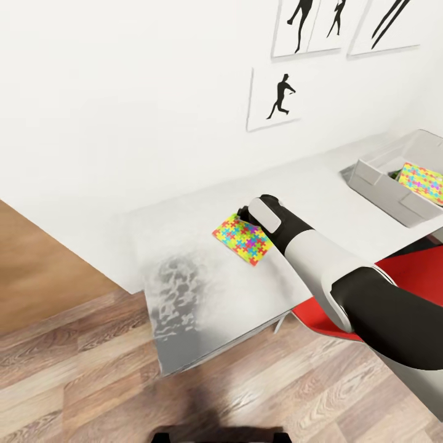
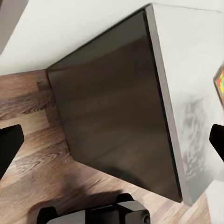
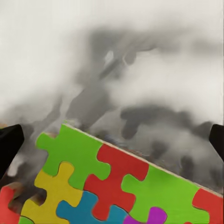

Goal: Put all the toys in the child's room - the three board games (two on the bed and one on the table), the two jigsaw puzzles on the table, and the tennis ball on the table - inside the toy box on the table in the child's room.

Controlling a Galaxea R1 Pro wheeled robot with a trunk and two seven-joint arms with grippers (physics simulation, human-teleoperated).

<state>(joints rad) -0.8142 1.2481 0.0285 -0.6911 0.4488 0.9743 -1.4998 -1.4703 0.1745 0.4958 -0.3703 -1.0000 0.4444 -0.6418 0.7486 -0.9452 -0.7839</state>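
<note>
Right tool (image 3: 112,140) over puzzle (image 1: 243,237), jaws wide.
Thin, flat, glossy jigsaw-print rectangle on mottled grey tabletop (image 1: 203,289); second puzzle (image 1: 423,182) in grey tray (image 1: 384,191) at 2 o'clock. Forearm stretched forward.

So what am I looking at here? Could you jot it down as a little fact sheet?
Place: white-walled room, silhouette pictures, wood floor
Table: pale grey-white top
Jigsaw puzzle on table: lying flat
Right gripper: over that puzzle's edge, fingers spread
Toy box: holds a second puzzle
Left gripper: open, beside the table's dark end
</note>
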